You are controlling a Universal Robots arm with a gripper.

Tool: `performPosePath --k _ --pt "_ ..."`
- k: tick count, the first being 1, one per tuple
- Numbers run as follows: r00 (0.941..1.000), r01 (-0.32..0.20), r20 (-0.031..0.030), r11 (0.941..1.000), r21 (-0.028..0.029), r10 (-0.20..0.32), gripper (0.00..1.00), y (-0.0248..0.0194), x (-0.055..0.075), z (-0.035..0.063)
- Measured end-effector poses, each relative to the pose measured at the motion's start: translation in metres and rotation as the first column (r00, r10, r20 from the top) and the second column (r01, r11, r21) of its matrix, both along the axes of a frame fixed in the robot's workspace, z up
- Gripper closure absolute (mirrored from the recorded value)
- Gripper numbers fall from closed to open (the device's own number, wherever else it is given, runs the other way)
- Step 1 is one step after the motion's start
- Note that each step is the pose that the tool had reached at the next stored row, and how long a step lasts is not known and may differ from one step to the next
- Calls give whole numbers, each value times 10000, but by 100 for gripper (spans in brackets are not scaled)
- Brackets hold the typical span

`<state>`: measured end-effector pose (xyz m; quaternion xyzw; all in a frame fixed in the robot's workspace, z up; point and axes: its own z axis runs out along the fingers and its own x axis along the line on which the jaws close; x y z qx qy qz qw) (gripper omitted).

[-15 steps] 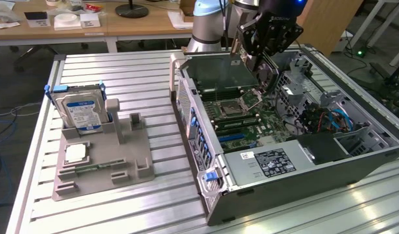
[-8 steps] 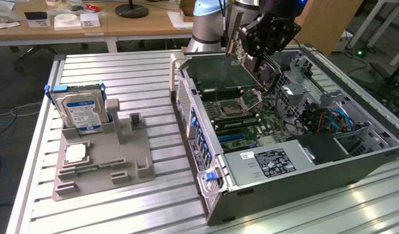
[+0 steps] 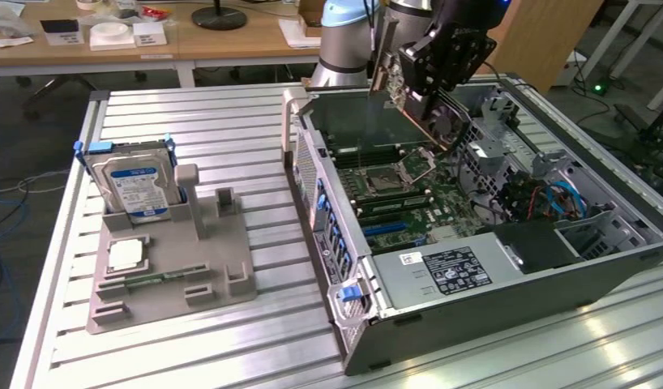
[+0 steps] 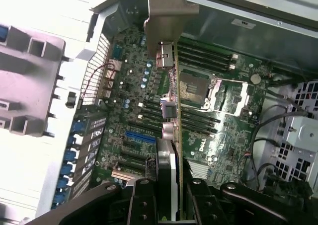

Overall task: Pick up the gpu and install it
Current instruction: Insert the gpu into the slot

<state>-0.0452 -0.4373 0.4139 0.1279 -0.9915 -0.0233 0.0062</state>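
Observation:
The gpu (image 3: 427, 126) is a thin dark card with a silver bracket (image 3: 382, 61), hanging edge-down over the open computer case (image 3: 461, 324). My gripper (image 3: 418, 74) is shut on the card from above. In the wrist view the gpu (image 4: 175, 115) appears edge-on between my black fingers (image 4: 141, 202), its bracket (image 4: 166, 16) toward the case's rear wall. It hovers above the motherboard (image 4: 223, 135), roughly over the processor socket (image 3: 391, 170) and apart from the board. A blue expansion slot (image 4: 136, 135) lies off to one side of the card.
On the exterior view's left, a grey fixture (image 3: 169, 275) on the slatted aluminium table (image 3: 224, 121) holds an upright hard drive (image 3: 137, 182) and a small silver chip (image 3: 126, 255). Cables and drive cages (image 3: 558, 203) crowd the case's right side. The arm's base (image 3: 348, 40) stands behind the case.

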Motion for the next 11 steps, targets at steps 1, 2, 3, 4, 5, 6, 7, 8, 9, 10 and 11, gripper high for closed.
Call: performPosePath --k 1,2,3,4,5,6,7,8,9,10,11 --pt "10000 -78 1 10000 0 78 72 0 0 -1" --pt "9999 -166 1 9999 0 166 72 0 0 -1" --pt "9996 -277 3 9996 -1 277 72 0 0 -1" --pt "9992 -400 5 9992 -1 400 72 0 0 -2" --pt "9986 -531 8 9986 0 531 72 0 0 -3" --pt "9977 -679 11 9977 0 679 72 0 0 -4" --pt "9964 -852 13 9964 0 852 72 0 0 -5" --pt "9947 -1031 15 9947 -1 1031 72 0 0 -6" --pt "9925 -1224 16 9925 -1 1224 72 0 0 -7" --pt "9901 -1404 18 9901 -2 1404 72 0 0 -8" --pt "9874 -1581 19 9874 -2 1581 72 0 0 -8"
